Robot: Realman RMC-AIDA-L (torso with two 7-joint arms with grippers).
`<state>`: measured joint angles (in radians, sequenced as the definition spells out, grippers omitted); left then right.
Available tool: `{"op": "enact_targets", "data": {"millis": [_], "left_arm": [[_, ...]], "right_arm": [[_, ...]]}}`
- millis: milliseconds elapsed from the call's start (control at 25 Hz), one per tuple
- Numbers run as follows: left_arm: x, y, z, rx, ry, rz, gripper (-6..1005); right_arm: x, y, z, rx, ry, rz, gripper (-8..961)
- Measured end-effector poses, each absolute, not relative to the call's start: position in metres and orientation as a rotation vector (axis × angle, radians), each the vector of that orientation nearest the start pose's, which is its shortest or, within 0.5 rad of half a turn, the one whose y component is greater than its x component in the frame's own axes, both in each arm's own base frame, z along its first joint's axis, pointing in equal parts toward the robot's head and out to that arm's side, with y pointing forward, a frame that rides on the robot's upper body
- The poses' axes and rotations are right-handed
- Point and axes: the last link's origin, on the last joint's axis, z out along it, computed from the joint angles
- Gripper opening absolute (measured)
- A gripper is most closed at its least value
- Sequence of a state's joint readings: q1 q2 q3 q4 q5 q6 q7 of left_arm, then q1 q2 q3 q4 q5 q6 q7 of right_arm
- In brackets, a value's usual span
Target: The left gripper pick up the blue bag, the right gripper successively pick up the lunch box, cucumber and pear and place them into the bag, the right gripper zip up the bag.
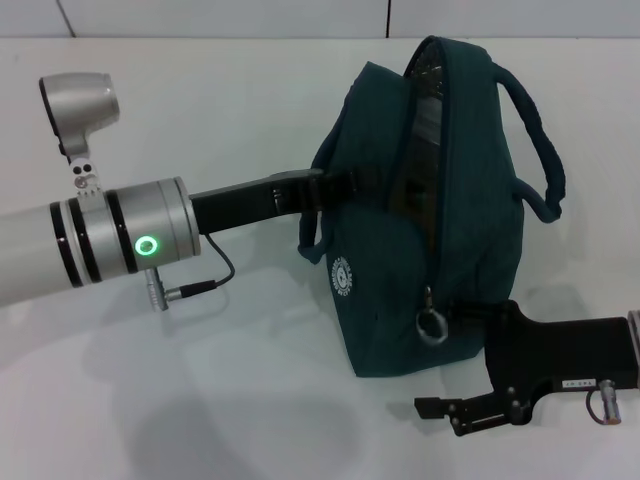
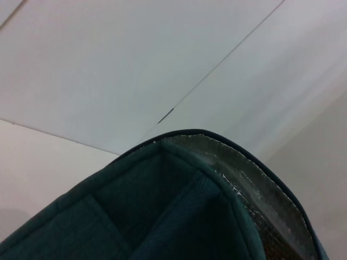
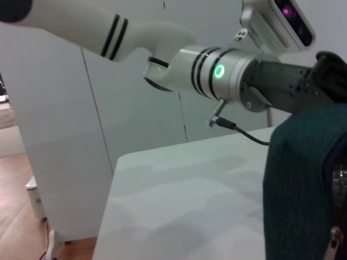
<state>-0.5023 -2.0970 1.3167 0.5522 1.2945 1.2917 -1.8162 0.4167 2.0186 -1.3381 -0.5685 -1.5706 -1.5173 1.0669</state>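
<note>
The blue bag (image 1: 400, 280) stands upright on the white table, its top gaping and showing silver lining (image 1: 425, 110). My left gripper (image 1: 325, 187) reaches in from the left and is shut on the bag's left side by a handle. The left wrist view shows the bag's rim (image 2: 162, 216) and lining. My right gripper (image 1: 465, 312) is open at the bag's near end, beside the metal ring pull (image 1: 433, 326), which hangs down. The right wrist view shows the bag's end (image 3: 303, 179) close up. The lunch box, cucumber and pear are out of view.
The white table (image 1: 200, 380) stretches around the bag, and its far edge (image 3: 116, 162) drops off in the right wrist view. A thin black cable (image 1: 215, 275) loops under the left wrist. White wall panels stand behind the table.
</note>
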Motion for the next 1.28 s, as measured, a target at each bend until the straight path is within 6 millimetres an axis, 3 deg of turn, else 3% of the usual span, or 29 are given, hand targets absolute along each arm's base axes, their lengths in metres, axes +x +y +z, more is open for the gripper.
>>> {"op": "enact_targets", "data": {"millis": [640,1280], "left_arm": [[-0.214,0.33,-0.06,-2.524,-1.381,-1.107,31],[-0.214,0.33,-0.06,-2.526,-1.381,-1.107,32]], "right_arm": [[0.264,0.278,-0.041,-2.904,0.244,0.771,888],[0.263,0.279,-0.043,-2.899,0.263,0.792,444]]}}
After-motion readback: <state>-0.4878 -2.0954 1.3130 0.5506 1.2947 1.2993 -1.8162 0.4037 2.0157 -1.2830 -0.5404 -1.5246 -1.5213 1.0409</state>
